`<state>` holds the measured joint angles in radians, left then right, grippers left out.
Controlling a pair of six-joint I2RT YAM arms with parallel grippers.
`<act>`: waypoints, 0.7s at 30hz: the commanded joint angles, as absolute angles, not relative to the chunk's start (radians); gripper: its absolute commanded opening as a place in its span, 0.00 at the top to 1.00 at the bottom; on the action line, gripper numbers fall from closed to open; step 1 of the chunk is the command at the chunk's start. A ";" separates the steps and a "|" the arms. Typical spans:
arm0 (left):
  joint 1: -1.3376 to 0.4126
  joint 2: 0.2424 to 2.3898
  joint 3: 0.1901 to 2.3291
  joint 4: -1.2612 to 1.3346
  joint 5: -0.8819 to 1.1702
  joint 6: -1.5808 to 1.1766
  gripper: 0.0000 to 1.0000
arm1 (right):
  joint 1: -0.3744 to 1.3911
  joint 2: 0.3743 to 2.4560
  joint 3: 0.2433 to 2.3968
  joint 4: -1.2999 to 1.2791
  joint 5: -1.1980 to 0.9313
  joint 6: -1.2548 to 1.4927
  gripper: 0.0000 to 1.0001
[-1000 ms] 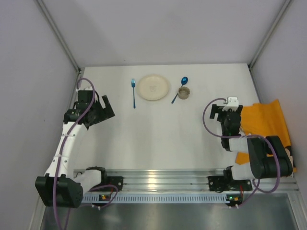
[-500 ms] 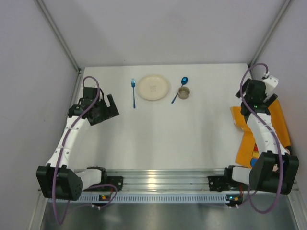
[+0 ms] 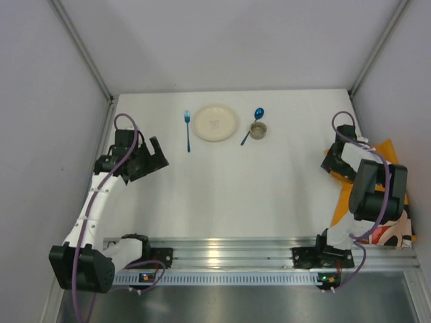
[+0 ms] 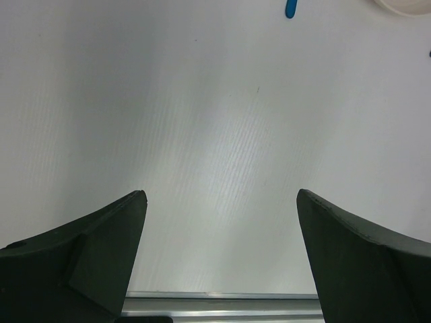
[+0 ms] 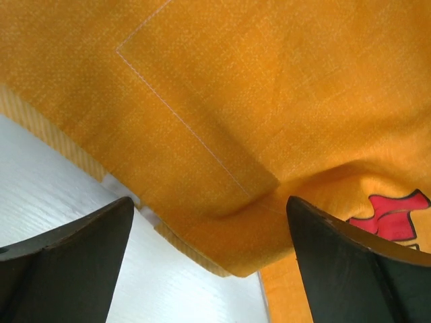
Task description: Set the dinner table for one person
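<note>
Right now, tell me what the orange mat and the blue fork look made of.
Mat: woven cloth, matte; weave, stitched seam and soft fold show. Fork: probably plastic, going by its uniform bright blue; too small to be sure.

White table (image 3: 236, 195), bearing along the far side a blue fork (image 3: 188, 130) just left of a cream plate (image 3: 215, 122), a blue spoon (image 3: 259, 113) beside a small cup (image 3: 258, 130), and a rumpled orange placemat (image 3: 389, 151) at the right edge.

White-and-black arms (image 3: 91, 205), purple cables (image 3: 126, 115)
</note>
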<state>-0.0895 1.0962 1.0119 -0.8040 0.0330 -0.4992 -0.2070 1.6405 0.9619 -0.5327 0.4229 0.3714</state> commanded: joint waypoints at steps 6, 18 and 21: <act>-0.092 1.074 0.988 -0.767 0.009 -0.511 0.02 | -0.230 1.744 0.999 -0.565 0.425 0.373 0.45; -0.092 1.117 0.991 -0.730 0.009 -0.503 0.02 | -0.060 1.626 0.980 -0.564 0.034 0.458 1.00; -0.092 1.114 0.999 -0.739 -0.049 -0.480 0.02 | 0.119 1.545 0.991 -0.569 -0.076 0.549 1.00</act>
